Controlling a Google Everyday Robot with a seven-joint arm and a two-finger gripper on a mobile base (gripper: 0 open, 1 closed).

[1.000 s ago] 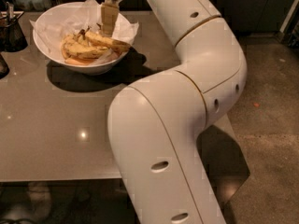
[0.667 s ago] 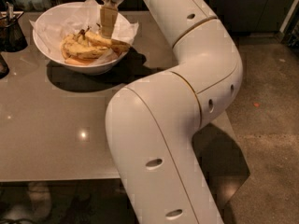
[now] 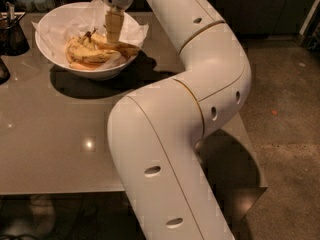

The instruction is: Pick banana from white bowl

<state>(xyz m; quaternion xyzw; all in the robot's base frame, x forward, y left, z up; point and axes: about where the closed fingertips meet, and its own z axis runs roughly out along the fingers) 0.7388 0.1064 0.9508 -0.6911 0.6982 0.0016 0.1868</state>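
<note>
Banana [image 3: 126, 48] lies in white bowl [image 3: 97, 74], right half, on crinkled paper [image 3: 136, 32], touching other yellow bananas [image 3: 84, 57]; part of its middle is hidden behind the gripper [image 3: 114, 36]. Gripper points down at a tilt into the bowl, tip at the banana. Contact is hard to make out; cannot tell if gripper is open or closed. Arm [image 3: 210, 74] rises from bottom edge, elbows right, reaches back over table [image 3: 60, 134]. Dark basket [image 3: 12, 34] cut off at left.

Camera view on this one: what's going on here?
The robot's arm reaches across the table to the white bowl, with the gripper down inside it at the long banana. That banana lies among other bananas on the paper lining, not yet lifted. A dark wire basket stands at the table's left edge.
</note>
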